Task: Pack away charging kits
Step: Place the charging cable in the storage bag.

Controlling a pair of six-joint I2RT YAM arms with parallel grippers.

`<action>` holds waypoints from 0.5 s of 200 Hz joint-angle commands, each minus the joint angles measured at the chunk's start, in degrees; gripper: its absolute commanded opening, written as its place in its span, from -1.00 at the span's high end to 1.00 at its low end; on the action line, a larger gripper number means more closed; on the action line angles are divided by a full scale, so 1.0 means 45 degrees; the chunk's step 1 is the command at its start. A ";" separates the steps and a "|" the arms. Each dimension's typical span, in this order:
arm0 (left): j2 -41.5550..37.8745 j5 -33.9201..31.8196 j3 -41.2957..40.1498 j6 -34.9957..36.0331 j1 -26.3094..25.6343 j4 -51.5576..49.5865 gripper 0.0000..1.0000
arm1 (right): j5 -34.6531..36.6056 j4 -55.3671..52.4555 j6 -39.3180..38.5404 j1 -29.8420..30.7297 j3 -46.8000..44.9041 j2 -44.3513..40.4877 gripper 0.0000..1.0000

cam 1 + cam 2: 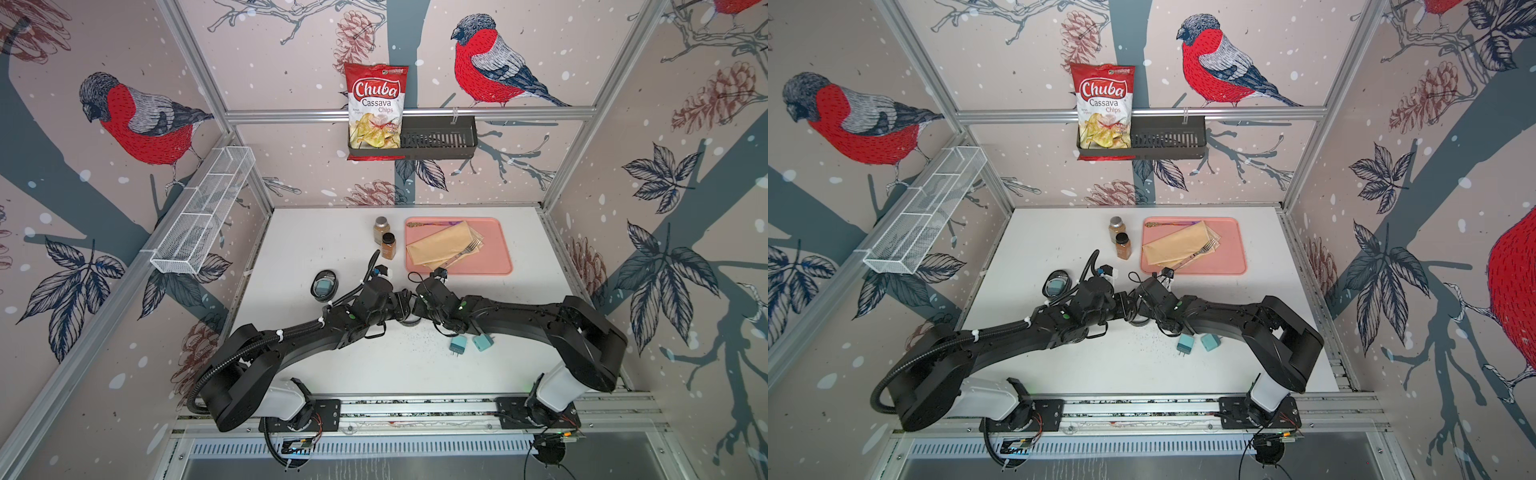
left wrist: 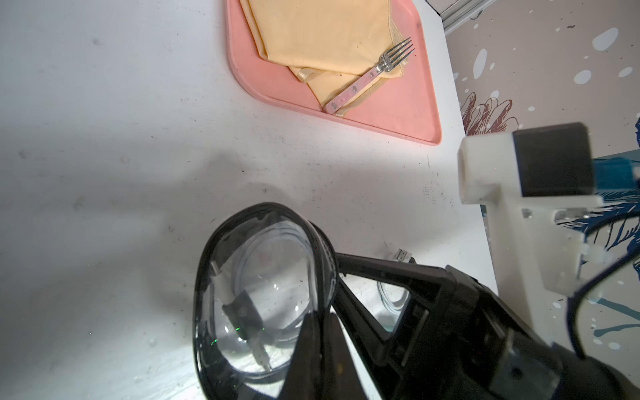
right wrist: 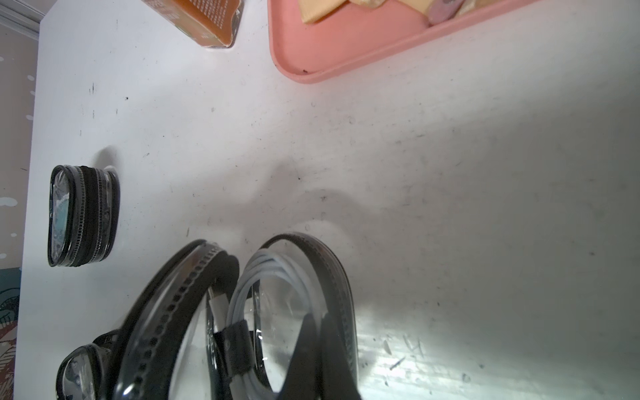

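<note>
Where the two arms meet at mid-frame in both top views, the open case [image 3: 194, 311] sits between them, mostly hidden from above; the wrist views show it plainly. Left pincer [image 2: 320, 332] fully closed, nipping the black rim of one half; right pincer [image 3: 317, 336] likewise closed on the other half's rim; in the right wrist view the halves gape like a clam toward the upper frame. White cable [image 3: 249, 291] coiled inside, bound by a black band.

Judged light; clear walls thin, slick, flexible; the stiffer zipped rim is the place to hold. The oval's long axis runs bottom to top in the left wrist view.

Closed case [image 1: 324, 285] lies on the surface left of centre; teal charger [image 1: 458, 345] lower right, prongs pointing down-frame; second charger [image 1: 482, 342] just beside it.
</note>
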 commanded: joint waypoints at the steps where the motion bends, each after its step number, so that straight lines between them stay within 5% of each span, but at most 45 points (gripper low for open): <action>1: -0.0066 0.0076 -0.0023 -0.0176 -0.0049 0.0807 1.00 | 0.0232 0.0309 0.0203 0.0041 -0.0007 0.0091 1.00; 100: -0.0239 -0.0989 0.0089 -0.0229 -0.0055 -0.0039 1.00 | 0.0389 -0.0258 -0.0152 0.0069 0.0243 -0.0264 0.44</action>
